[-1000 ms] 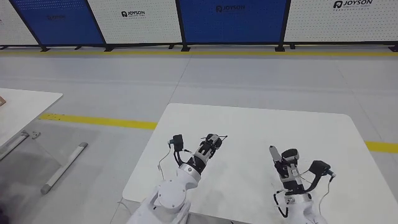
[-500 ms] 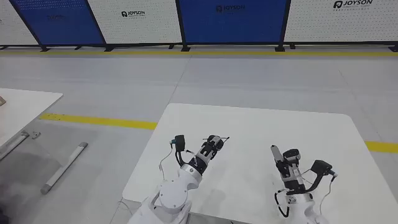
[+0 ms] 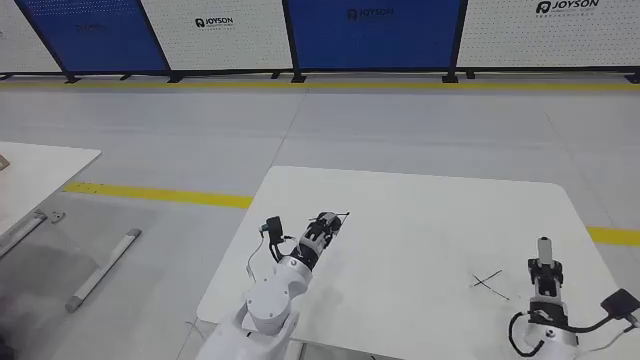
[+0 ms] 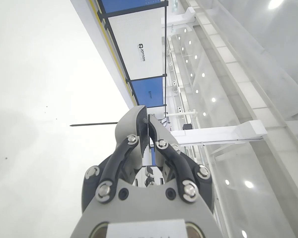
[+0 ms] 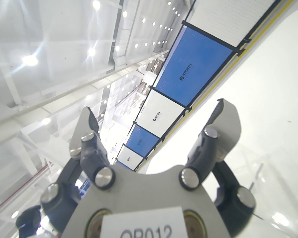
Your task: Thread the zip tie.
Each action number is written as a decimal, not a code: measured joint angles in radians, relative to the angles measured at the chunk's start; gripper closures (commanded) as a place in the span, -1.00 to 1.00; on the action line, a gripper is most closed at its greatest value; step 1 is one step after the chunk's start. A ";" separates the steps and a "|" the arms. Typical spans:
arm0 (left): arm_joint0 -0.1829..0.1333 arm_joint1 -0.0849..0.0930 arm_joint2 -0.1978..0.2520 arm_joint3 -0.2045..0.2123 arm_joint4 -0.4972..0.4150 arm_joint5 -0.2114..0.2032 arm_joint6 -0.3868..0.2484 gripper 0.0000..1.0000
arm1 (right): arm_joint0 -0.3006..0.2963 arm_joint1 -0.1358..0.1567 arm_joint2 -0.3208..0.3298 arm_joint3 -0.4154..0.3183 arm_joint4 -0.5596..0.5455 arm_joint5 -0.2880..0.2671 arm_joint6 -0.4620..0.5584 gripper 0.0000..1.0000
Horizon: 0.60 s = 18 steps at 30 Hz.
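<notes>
One zip tie (image 4: 94, 125), thin and black, is clenched between the pads of the left end effector (image 4: 146, 122) and sticks out sideways over the worktop (image 3: 420, 210). The right end effector (image 5: 154, 110) is spread wide, released, near two crossed black strips (image 3: 488, 282) lying on the worktop.

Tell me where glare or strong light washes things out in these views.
Left wrist view: the table is washed to near-blank white, though the dark zip tie in the shut left gripper reads clearly against it. Right wrist view: ceiling lamps flare into streaks beyond the open right gripper. Top view: even light, no glare.
</notes>
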 measured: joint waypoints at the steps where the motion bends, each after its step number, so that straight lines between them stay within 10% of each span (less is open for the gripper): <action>1: 0.000 0.000 0.000 0.001 0.000 0.000 0.000 1.00 | 0.000 0.000 -0.001 0.000 -0.006 0.000 -0.001 -1.00; 18: 0.000 0.000 0.000 0.000 0.001 0.000 -0.001 1.00 | 0.000 0.000 -0.001 -0.001 -0.012 -0.001 -0.002 -1.00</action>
